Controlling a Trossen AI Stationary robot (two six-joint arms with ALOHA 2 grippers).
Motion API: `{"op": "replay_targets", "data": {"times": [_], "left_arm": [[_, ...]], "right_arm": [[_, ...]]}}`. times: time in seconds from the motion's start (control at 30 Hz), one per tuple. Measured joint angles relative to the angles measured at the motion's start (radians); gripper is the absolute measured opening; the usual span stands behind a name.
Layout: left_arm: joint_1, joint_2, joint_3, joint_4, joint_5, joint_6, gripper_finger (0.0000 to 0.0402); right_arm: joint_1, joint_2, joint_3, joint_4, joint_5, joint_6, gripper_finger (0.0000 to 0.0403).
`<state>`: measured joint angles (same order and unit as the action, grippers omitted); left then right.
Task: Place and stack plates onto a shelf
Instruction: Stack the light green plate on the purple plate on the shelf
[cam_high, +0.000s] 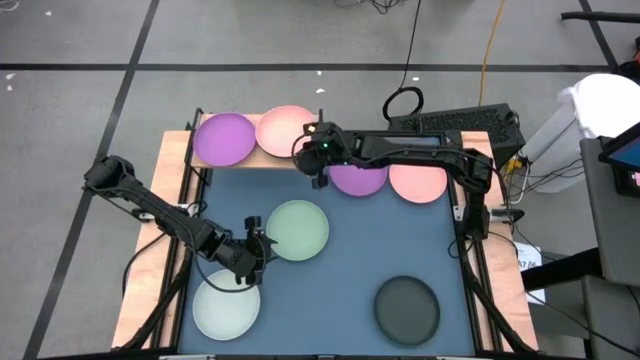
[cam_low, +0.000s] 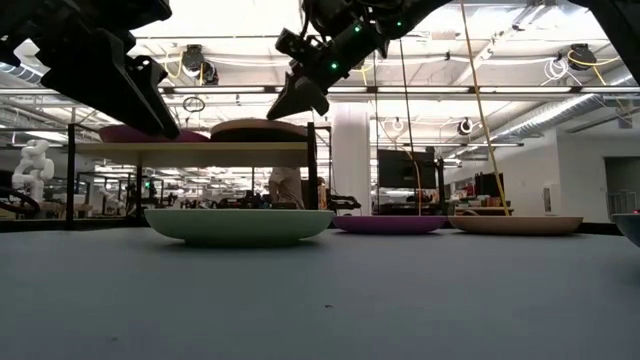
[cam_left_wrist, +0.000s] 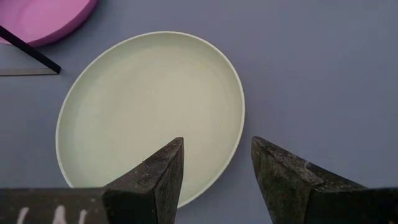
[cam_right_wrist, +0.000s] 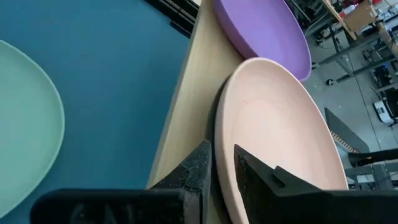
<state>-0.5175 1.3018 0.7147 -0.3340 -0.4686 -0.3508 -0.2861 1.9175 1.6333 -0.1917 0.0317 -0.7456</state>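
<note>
Right gripper (cam_high: 312, 150): I see its fingers (cam_right_wrist: 200, 168) clamped on the near rim of a pink plate (cam_high: 287, 129) on the shelf (cam_right_wrist: 186, 112).
Beyond those fingers: a purple plate (cam_high: 224, 139), also on the shelf.
Left gripper (cam_high: 262, 243): fingers (cam_left_wrist: 158, 177) apart, straddling the pale green plate's (cam_high: 297, 229) rim, I think well above it.
Low view only: the green plate rests flat on the surface (cam_high: 360, 240).
Writing: faint white marks on my left gripper, unreadable.

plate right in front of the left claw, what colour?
Pale green plate, lying flat on the table just ahead of the open left claw. Clearest in the left wrist view.
</note>
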Motion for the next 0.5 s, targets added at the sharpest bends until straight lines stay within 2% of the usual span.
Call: {"op": "replay_targets", "data": {"times": [0.1,0.27,0.5], "left_arm": [[0.0,0.0,0.0,0.0,0.0,-0.001,0.0193],[0.0,0.0,0.0,0.004,0.0,-0.006,0.0193],[-0.002,0.001,0.0,0.013,0.005,-0.044,0.0193]], "right_arm": [[0.011,-0.002,0.0,0.0,0.005,0.004,0.0056],[0.049,-0.053,-0.002,-0.041,0.077,0.056,0.0056],[0.118,-0.187,-0.006,-0.237,0.071,0.273,0.0057]]}}
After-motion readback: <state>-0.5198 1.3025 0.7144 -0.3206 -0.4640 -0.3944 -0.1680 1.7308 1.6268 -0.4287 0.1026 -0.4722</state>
